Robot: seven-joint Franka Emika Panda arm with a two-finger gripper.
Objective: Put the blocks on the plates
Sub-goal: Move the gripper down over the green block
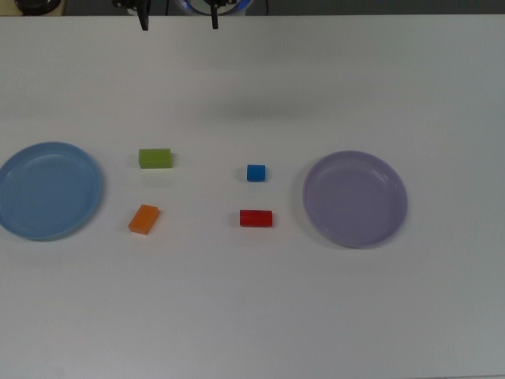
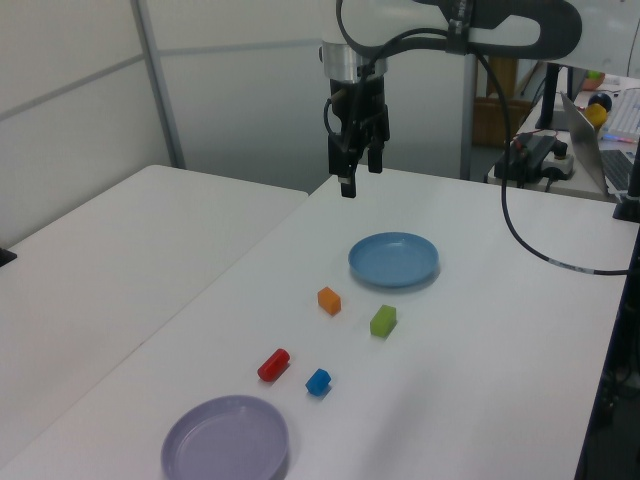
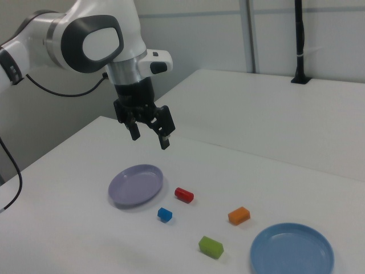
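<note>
gripper (image 3: 150, 135) hangs high over the white table (image 1: 252, 316), fingers pointing down, jaws spread wide w/ nothing between them. in the top view only the two fingertips (image 1: 144, 24) poke in at the top edge, well apart from everything on the table.

all four blocks lie on bare table btwn the two plates, none on a plate. blue plate (image 1: 49, 189) at the top view's left, purple plate (image 1: 355, 198) at the top view's right; both hold nothing.

green block (image 1: 155, 158) and orange block (image 1: 144, 219) sit nearer the blue plate, green above orange in the top view, orange turned at a slant. blue cube (image 1: 256, 172) and red block (image 1: 256, 218) sit nearer the purple plate, cube above red in the top view, close but not touching.

left view: gripper (image 2: 358, 176) up above the far side of the blue plate (image 2: 393, 259). right view: it's above the table behind the purple plate (image 3: 136, 184), w/ the red block (image 3: 183, 194) just beside the plate's rim.
</note>
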